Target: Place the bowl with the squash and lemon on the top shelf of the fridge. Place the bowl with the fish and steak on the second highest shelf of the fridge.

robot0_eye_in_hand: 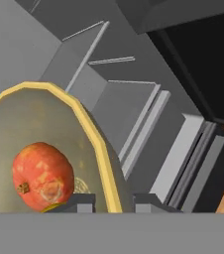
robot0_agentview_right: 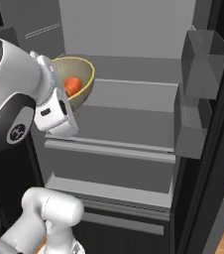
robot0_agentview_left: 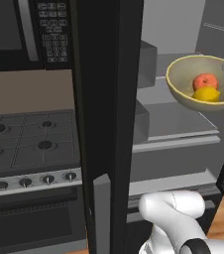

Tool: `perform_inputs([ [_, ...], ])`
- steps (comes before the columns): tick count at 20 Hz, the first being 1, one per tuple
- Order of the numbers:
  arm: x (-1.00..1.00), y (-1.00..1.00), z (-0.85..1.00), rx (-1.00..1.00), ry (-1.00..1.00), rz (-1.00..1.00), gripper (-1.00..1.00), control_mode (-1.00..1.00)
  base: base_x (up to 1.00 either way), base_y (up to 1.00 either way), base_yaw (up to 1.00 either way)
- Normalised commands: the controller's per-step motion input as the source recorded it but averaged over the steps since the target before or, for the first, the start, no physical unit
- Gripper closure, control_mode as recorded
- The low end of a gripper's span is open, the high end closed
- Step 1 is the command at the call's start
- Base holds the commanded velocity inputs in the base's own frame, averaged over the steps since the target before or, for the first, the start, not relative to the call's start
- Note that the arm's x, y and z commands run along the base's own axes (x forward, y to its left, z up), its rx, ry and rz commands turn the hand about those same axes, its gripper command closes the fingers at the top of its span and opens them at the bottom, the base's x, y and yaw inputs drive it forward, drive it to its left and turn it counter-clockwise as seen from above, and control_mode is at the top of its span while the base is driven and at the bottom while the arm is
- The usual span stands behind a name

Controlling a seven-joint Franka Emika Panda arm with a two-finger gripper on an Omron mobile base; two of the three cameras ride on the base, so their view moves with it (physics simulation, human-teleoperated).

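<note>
Hand (robot0_eye_in_hand: 114,203) pinches the rim of the rigid bowl (robot0_agentview_left: 183,74); squash (robot0_agentview_left: 205,81) and lemon (robot0_agentview_left: 206,94) likely roll if tilted

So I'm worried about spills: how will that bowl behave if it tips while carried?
The bowl looks rigid. Held at its rim by the claw, it may tilt. The round squash and lemon could roll.
</note>
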Motion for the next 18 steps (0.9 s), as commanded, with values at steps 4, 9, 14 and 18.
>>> perform_inputs([
  [4,0.98,-0.02,0.07,0.00,-0.12,-0.07,1.00,-1.00,0.00,0.00,0.00],
  [9,1.00,-0.02,0.00,0.00,-0.07,-0.10,1.00,-1.00,0.00,0.00,0.00],
  [14,1.00,-0.05,0.03,0.00,-0.03,-0.08,1.00,-1.00,0.00,0.00,0.00],
  [18,1.00,-0.16,0.05,0.04,0.00,-0.02,1.00,-1.00,0.00,0.00,0.00],
])
